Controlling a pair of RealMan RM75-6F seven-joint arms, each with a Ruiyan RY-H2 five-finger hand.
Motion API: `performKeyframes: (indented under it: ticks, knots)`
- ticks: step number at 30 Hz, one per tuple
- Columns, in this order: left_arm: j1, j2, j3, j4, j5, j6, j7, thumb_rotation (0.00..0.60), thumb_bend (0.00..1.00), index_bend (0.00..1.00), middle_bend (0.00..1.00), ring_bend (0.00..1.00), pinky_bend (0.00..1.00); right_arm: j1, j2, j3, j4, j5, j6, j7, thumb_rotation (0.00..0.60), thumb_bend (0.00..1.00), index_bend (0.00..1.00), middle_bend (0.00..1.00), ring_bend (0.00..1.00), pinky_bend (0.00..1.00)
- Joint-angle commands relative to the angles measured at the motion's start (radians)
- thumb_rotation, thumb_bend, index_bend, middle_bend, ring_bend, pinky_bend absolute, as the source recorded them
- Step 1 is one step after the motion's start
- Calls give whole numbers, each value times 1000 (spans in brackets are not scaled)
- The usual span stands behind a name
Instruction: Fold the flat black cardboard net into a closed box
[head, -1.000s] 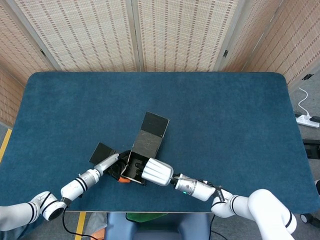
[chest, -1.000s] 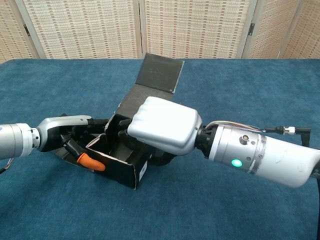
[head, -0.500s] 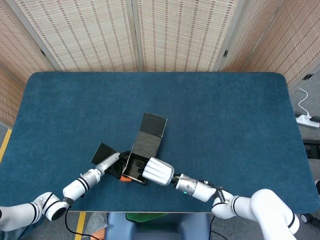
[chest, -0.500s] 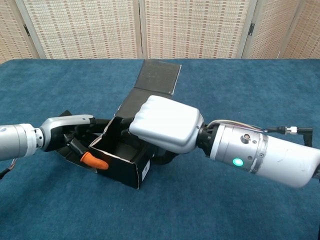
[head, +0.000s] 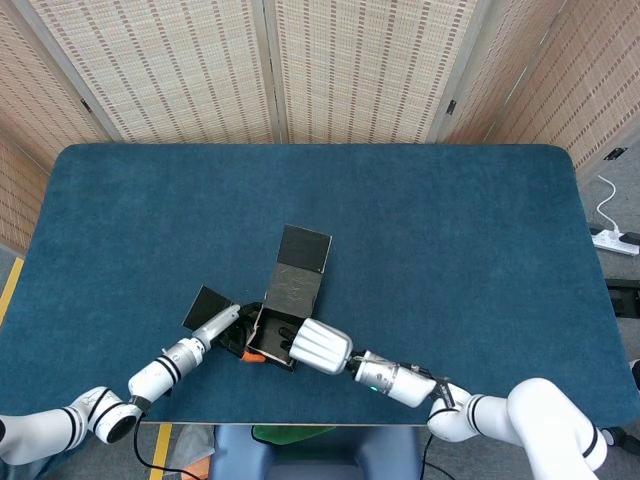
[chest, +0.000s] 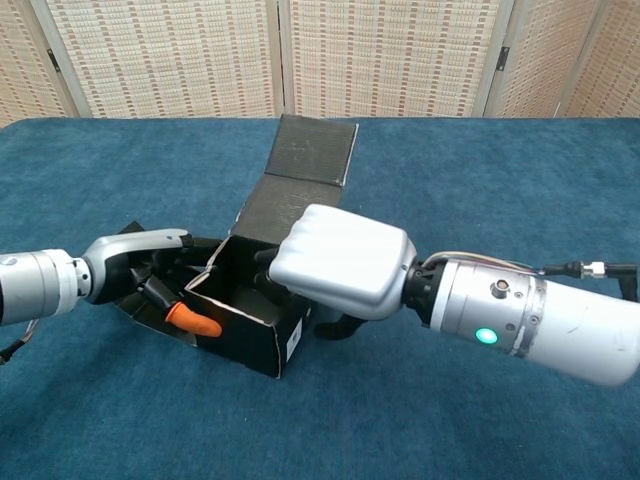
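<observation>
Cardboard net (chest: 262, 300), matte black and half-boxed, is gripped by left hand (chest: 150, 275) and right hand (chest: 335, 262).

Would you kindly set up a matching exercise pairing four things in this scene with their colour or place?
Things:
1. box
2. left hand
3. right hand
4. table

Descriptions:
A. covered in blue cloth
B. white shell, at the box's right side
C. black, lid flap open toward the far side
D. has an orange fingertip, at the box's left wall

Pairs: 1-C, 2-D, 3-B, 4-A
</observation>
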Motion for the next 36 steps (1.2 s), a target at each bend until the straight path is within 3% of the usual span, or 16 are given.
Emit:
performKeyframes:
  ticks: [1, 8, 17, 22, 24, 25, 26, 30, 33, 36]
  knots:
    - [1, -1, -2, 0, -1, -2, 0, 600, 169, 333, 344, 514, 614, -1, 5, -9, -9, 2, -20, -10, 600, 137, 547, 418, 803, 1000]
    - [6, 0, -7, -1, -3, -4, -2, 600, 171, 333, 344, 515, 616, 1, 10, -2, -27, 12, -45, -17, 600, 139, 565, 617, 806, 1000]
    - [15, -3, -12, 9, -7, -2, -5, 600, 173, 333, 344, 514, 620, 3, 18, 19, -43, 25, -50, -10, 600, 140, 872, 974, 835, 1000]
    - [22, -9, -17, 16, -15, 4, 10, 600, 174, 333, 344, 514, 620, 3, 24, 19, -40, 19, -43, -16, 600, 141, 927, 999, 852, 1000]
    - [26, -10, -21, 16, -18, 11, 22, 600, 174, 333, 344, 514, 620, 6, 30, 14, -34, 2, -26, -6, 600, 141, 921, 926, 843, 1000]
    - [29, -12, -23, 18, -21, 16, 29, 600, 173, 333, 344, 513, 617, 7, 33, 12, -29, -7, -17, -1, 600, 141, 884, 838, 832, 1000]
    - [34, -15, -25, 19, -25, 23, 42, 600, 173, 333, 344, 504, 612, 9, 37, 11, -21, -16, -7, 3, 600, 141, 810, 726, 821, 1000]
    - [46, -22, -39, 11, -47, 43, 88, 600, 172, 305, 329, 409, 559, 14, 51, 14, -14, -25, 10, 24, 600, 121, 333, 311, 776, 1000]
    - [51, -21, -48, -2, -60, 50, 123, 600, 173, 279, 267, 283, 474, 21, 64, 20, -16, -28, 17, 36, 600, 61, 76, 116, 736, 1000]
    - [58, -19, -58, -17, -74, 61, 156, 600, 172, 217, 184, 178, 391, 23, 78, 30, -27, -29, 30, 37, 600, 29, 0, 47, 714, 1000]
